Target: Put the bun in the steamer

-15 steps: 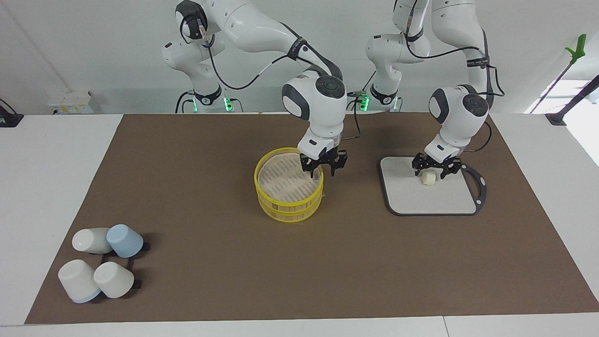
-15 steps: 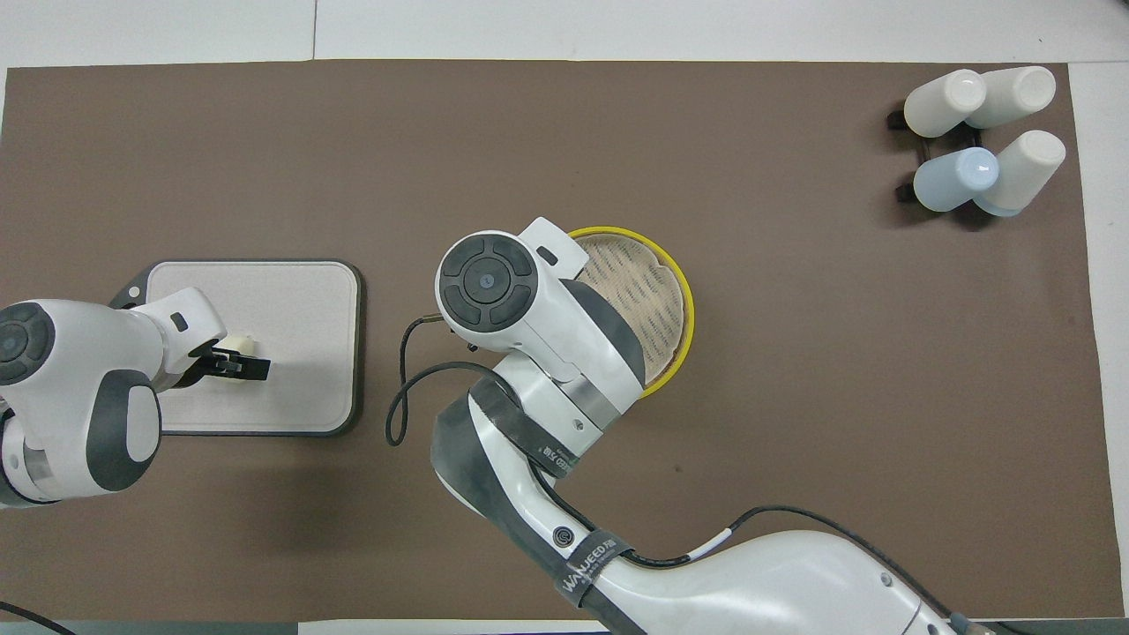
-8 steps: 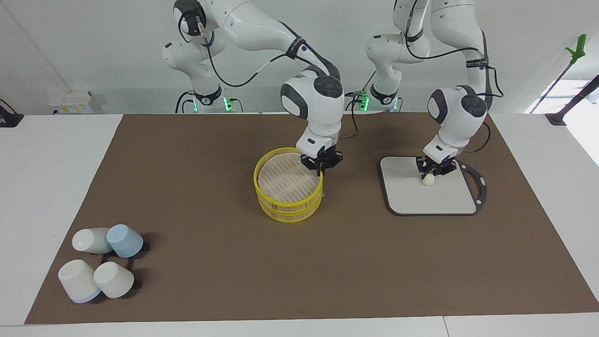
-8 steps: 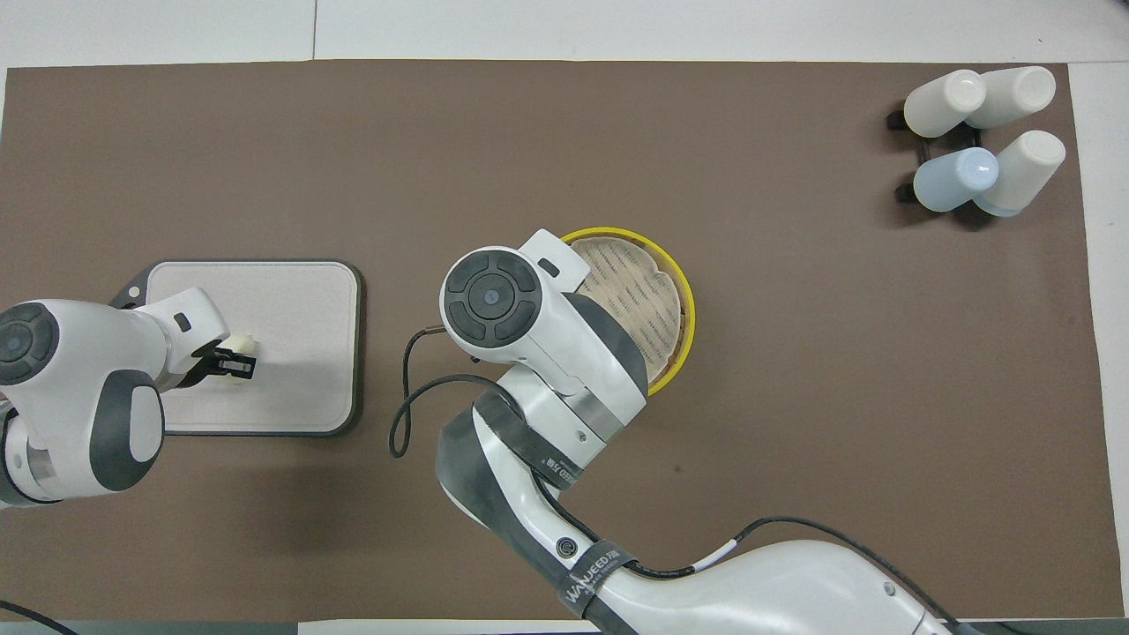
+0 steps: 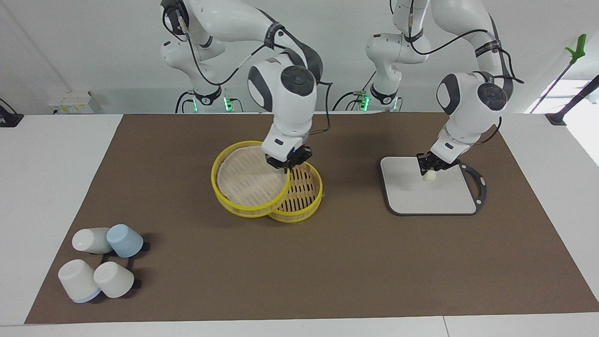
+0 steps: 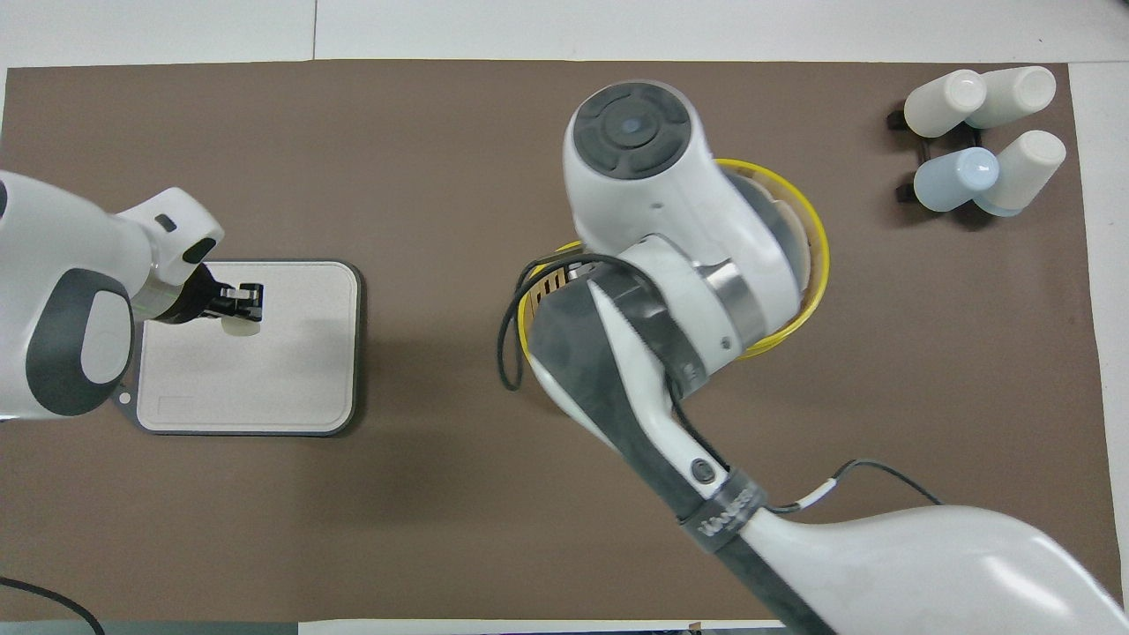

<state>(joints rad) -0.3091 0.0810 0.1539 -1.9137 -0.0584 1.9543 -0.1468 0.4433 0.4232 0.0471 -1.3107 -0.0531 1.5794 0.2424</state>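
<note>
The bun point(image 5: 428, 176) is pinched in the left gripper point(image 5: 431, 171) and held just above the grey board point(image 5: 407, 196). The steamer's lid is clamped at its rim by the right gripper point(image 5: 286, 167) and held over the basket. Half a second earlier, the lid was on the steamer and the bun lay on the board. Next, the bun should be carried into the uncovered basket.
</note>
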